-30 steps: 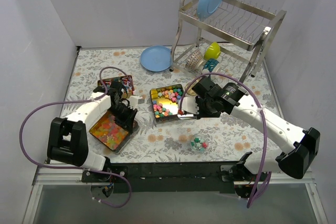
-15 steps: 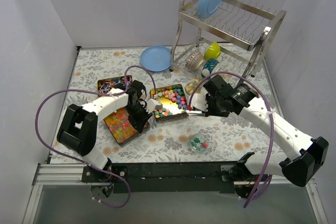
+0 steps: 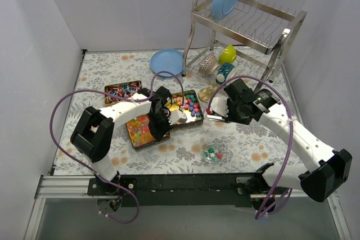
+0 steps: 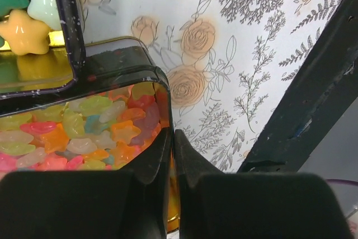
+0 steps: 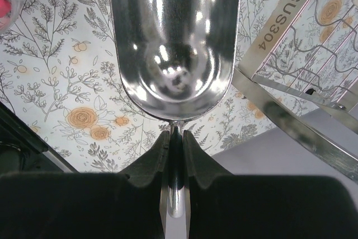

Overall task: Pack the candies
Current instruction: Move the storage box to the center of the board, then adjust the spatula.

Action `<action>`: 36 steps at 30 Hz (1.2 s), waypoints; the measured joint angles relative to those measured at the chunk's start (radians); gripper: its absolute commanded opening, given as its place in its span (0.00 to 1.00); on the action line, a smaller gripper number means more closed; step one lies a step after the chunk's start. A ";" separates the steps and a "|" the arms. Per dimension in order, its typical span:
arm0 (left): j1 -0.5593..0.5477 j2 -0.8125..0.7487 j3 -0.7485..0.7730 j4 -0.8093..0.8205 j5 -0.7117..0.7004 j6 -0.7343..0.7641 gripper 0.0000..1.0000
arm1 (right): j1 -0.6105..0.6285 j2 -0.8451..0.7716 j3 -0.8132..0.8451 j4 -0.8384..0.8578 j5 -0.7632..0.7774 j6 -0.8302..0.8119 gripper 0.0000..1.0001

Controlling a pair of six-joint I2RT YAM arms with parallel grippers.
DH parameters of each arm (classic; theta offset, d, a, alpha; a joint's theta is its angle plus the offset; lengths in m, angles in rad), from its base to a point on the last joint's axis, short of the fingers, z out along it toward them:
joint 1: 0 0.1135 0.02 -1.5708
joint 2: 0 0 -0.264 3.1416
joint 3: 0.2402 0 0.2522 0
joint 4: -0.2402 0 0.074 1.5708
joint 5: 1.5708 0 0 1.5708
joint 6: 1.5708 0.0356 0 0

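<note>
Nearest the arm bases, off the near right corner of the gold-lined tin, a small glass dish holds a few candies and stands apart from both arms. At that tin's near left corner lies a black tin heaped with candies. The left gripper is clamped on the black tin's thin wall at the end closest to the gold-lined tin, a finger on either side with almost no gap. The left wrist view shows the gold-lined tin's corner just past that wall, but whether the two tins touch cannot be told. Level with the gold-lined tin and just beside its right edge, the right gripper is closed tight on the slim handle of a metal scoop, whose bowl is empty. Loose candies partly fill the gold-lined tin, whose long axis runs roughly away from the bases, and that heap lies just to the left of the scoop. The right arm is therefore the nearer one for loading, and I judge the coming move to be a short sideways reach into the tin, with the left arm busy holding the black tin. Beyond the gold-lined tin to its far left sits another small tin, and farther back a blue plate and a dish rack.
</note>
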 measured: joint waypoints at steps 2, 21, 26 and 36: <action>-0.025 0.017 0.021 0.000 -0.005 0.011 0.00 | -0.007 0.000 -0.002 0.004 0.001 0.000 0.01; -0.016 -0.282 -0.089 0.070 -0.099 -0.129 0.67 | -0.026 0.035 0.039 0.010 -0.056 -0.019 0.01; 0.041 -0.519 -0.087 0.120 -0.072 -0.221 0.75 | -0.014 0.115 0.113 0.011 -0.097 -0.049 0.01; 0.409 -0.426 -0.123 0.553 0.370 -0.901 0.72 | 0.141 0.294 0.324 0.016 -0.142 -0.056 0.01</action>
